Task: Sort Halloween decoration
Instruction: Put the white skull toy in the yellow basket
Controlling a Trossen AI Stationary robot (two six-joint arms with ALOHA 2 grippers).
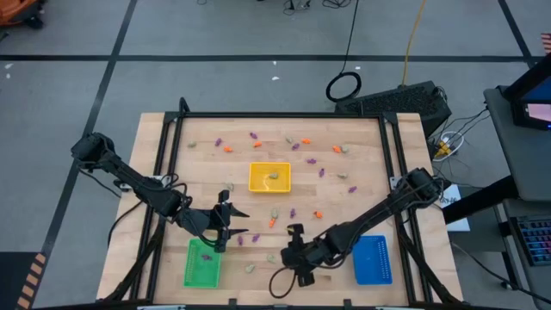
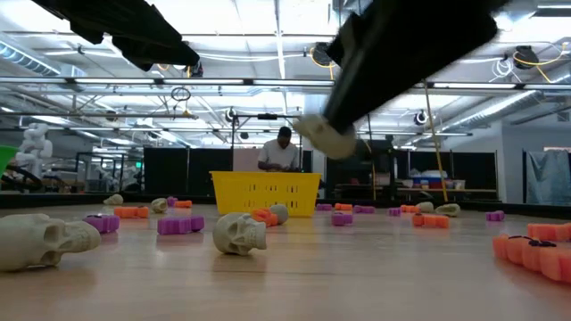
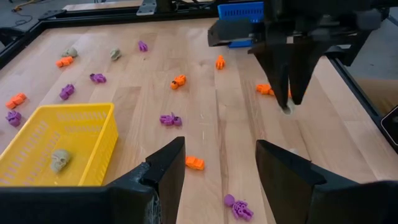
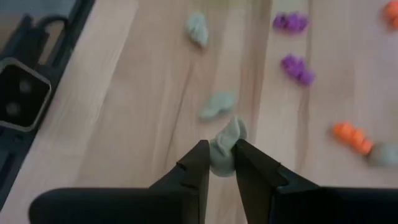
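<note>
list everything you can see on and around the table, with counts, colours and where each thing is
yellow plastic mesh tray: one, table centre, one pale skull inside
green plastic tray: one, near edge, left side, purple trinket inside
blue plastic tray: one, near edge, right side
small Halloween trinkets: many, orange, purple and pale beige-grey, scattered over the wooden table
pale skull trinket: one, beige-grey, held off the table
person: one, room beyond the table
left gripper: one, dark, open, above the green tray's far end
right gripper: one, dark, shut on the pale skull trinket, near edge between green and blue trays
</note>
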